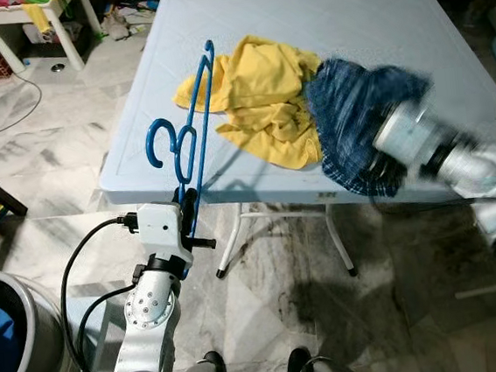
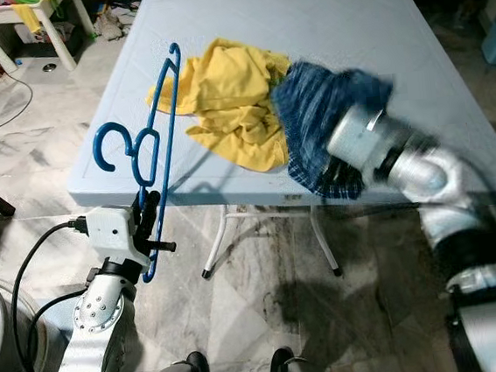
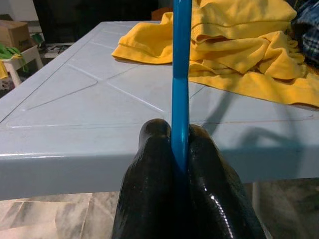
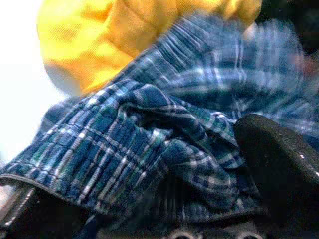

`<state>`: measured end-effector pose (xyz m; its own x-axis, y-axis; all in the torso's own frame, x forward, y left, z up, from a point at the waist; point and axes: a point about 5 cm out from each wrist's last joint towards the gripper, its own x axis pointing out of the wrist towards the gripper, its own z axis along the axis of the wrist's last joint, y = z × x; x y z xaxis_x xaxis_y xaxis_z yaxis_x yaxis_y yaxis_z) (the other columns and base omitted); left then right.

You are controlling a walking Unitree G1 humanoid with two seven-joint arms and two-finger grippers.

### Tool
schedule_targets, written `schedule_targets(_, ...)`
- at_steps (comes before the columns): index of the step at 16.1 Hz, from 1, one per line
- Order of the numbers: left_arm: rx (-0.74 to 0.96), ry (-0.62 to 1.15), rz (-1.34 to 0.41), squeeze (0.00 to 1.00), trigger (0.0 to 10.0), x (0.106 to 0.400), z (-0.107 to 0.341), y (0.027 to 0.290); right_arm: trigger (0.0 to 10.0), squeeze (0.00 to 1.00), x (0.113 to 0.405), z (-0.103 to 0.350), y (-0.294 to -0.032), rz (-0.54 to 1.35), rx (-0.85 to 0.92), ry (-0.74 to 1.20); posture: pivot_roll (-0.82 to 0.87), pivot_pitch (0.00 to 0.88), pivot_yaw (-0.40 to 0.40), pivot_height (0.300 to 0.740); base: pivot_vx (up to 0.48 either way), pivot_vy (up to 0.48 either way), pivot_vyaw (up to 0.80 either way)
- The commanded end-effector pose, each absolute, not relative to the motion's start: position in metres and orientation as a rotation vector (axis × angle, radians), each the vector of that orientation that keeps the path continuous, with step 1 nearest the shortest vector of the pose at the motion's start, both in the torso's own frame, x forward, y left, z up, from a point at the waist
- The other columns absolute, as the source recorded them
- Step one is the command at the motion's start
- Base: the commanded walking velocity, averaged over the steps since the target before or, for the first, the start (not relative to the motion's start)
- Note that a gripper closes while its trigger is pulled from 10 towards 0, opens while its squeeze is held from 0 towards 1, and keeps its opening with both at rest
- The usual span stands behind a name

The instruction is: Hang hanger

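Hanger [image 1: 191, 125] stands upright at the table's [image 1: 390, 23] near left edge, pinched between the left gripper's [image 3: 180, 167] fingers. On the table, just beyond the hanger, lies a yellow shirt [image 1: 266, 96]. The right gripper [image 4: 164, 219] grasps blue plaid cloth [image 4: 149, 144] beside it.

No writing, label, brand, number or sign could be read on anything in these views.
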<state>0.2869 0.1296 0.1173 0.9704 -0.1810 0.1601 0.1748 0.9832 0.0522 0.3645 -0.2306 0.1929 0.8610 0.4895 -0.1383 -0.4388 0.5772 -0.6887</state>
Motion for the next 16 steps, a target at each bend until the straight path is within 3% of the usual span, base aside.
schedule_targets(1, 0.051, -0.044, -0.172, 0.0, 10.0, 0.283, 0.094, 0.134, 10.0, 0.0, 0.366, 0.215, -0.239, 0.514, -0.799, -0.107, 0.08, 0.191, -0.003, 0.74, 0.0, 0.0, 0.0)
schedule_targets(6, 0.054, -0.042, -0.178, 0.0, 10.0, 0.284, 0.094, 0.134, 10.0, 0.0, 0.346, 0.2, -0.26, 0.711, -0.925, 0.129, 0.08, 0.19, 0.0, 0.74, 0.0, 0.0, 0.0)
schedule_targets(10, 0.05, -0.04, -0.182, 0.0, 10.0, 0.284, 0.093, 0.133, 10.0, 0.0, 0.33, 0.195, -0.266, 0.863, -0.899, 0.285, 0.07, 0.189, -0.001, 0.74, 0.0, 0.0, 0.0)
schedule_targets(13, 0.048, -0.04, -0.185, 0.0, 10.0, 0.285, 0.093, 0.132, 10.0, 0.0, 0.332, 0.192, -0.244, 0.941, -0.801, 0.224, 0.07, 0.185, -0.002, 0.74, 0.0, 0.0, 0.0)
schedule_targets(15, 0.048, -0.041, -0.181, 0.0, 10.0, 0.286, 0.093, 0.133, 10.0, 0.0, 0.366, 0.226, -0.227, 0.628, -0.684, -0.07, 0.07, 0.182, -0.001, 0.74, 0.0, 0.0, 0.0)
schedule_targets(16, 0.048, -0.042, -0.177, 0.0, 10.0, 0.286, 0.093, 0.133, 10.0, 0.0, 0.387, 0.263, -0.231, 0.295, -0.393, -0.245, 0.07, 0.181, 0.0, 0.74, 0.0, 0.0, 0.0)
